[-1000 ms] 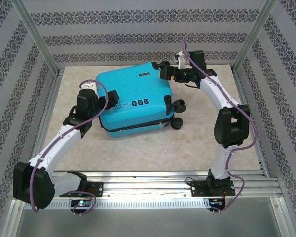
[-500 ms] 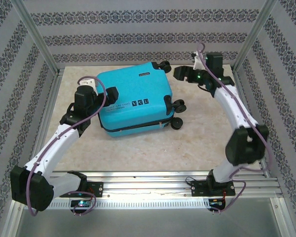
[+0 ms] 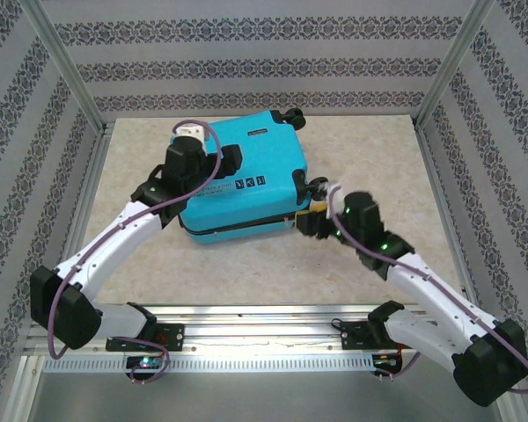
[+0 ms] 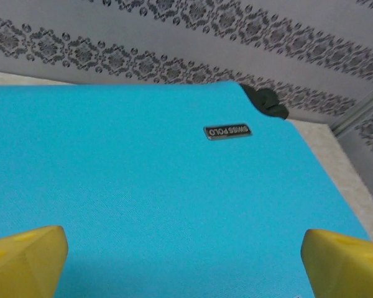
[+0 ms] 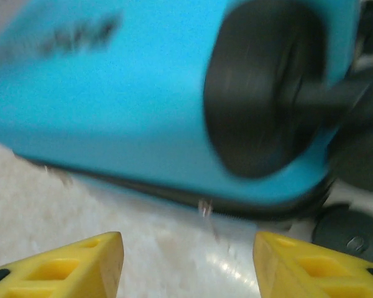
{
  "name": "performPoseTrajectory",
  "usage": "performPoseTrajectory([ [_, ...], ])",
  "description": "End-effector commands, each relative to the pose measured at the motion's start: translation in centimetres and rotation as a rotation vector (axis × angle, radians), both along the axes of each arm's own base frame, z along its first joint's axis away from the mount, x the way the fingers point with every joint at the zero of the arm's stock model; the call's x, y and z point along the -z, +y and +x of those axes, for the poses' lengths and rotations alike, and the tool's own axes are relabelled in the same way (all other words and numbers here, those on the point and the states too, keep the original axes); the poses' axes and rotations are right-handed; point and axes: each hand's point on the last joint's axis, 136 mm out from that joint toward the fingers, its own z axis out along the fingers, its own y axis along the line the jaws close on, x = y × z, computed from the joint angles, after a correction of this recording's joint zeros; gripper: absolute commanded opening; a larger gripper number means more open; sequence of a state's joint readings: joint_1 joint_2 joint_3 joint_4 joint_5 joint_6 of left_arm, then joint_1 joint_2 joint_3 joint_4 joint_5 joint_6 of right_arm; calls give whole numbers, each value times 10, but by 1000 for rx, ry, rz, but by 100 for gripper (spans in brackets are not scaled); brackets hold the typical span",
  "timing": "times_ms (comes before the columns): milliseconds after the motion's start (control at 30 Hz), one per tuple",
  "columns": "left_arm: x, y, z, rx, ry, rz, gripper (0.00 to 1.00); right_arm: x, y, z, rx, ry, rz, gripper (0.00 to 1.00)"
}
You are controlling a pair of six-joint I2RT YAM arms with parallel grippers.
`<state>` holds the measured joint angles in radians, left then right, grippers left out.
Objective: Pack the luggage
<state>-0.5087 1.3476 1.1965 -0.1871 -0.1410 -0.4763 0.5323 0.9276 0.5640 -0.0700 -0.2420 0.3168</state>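
Observation:
The luggage [image 3: 260, 163], a turquoise hard-shell suitcase, lies closed and flat on the table, black wheels at its right end. My left gripper [image 3: 223, 161] hovers open over the left part of the shell. In the left wrist view its yellow fingertips [image 4: 25, 261] frame bare turquoise shell [image 4: 143, 186] with a small name badge [image 4: 227, 131] and a black wheel [image 4: 267, 104] beyond. My right gripper [image 3: 307, 220] is low at the suitcase's near right corner, open. The blurred right wrist view shows its gripper [image 5: 189, 267] above bare table, facing the dark zip seam [image 5: 174, 195] and a wheel [image 5: 267, 93].
The beige table [image 3: 246, 264] has bare room in front of and to the right of the suitcase. Patterned walls and metal frame posts [image 3: 66, 66] close in the back and sides. A metal rail [image 3: 264, 321] with the arm bases runs along the near edge.
My right arm swung from the suitcase's far right corner round to its near right corner, and its jaws narrowed. My left gripper moved up and right over the shell.

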Motion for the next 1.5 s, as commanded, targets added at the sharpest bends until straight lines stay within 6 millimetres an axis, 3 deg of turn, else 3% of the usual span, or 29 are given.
performPoseTrajectory([
  [0, 8, -7, -5, -85, 28, 100, 95, 9, 7, 2, 73, -91, 48, 55],
  [133, 9, -24, -1, -90, 21, 135, 95, 41, 8, 1, 109, -96, 63, 52],
  [267, 6, -39, -2, -65, 26, 148, 95, 57, 15, 9, 102, -93, 37, 50],
  [467, 1, -43, -7, -62, 12, 156, 95, 67, 32, 20, 55, -106, 20, 48],
  [500, 0, -44, -7, -61, 12, 155, 95, 57, 38, 27, 54, -125, 30, 48],
  [767, 3, -49, -7, -52, 17, 159, 95, 59, 46, 38, 47, -138, 18, 46],
  [967, 13, -52, -3, -51, 41, 183, 96, 67, 51, 39, 28, -119, 14, 34],
  [1200, 17, -54, 0, -45, 49, 195, 96, 71, 51, 37, 6, -139, -5, 13],
  [1467, 24, -52, 0, -57, 58, 206, 96, 70, 46, 35, -8, -154, -31, 0],
])
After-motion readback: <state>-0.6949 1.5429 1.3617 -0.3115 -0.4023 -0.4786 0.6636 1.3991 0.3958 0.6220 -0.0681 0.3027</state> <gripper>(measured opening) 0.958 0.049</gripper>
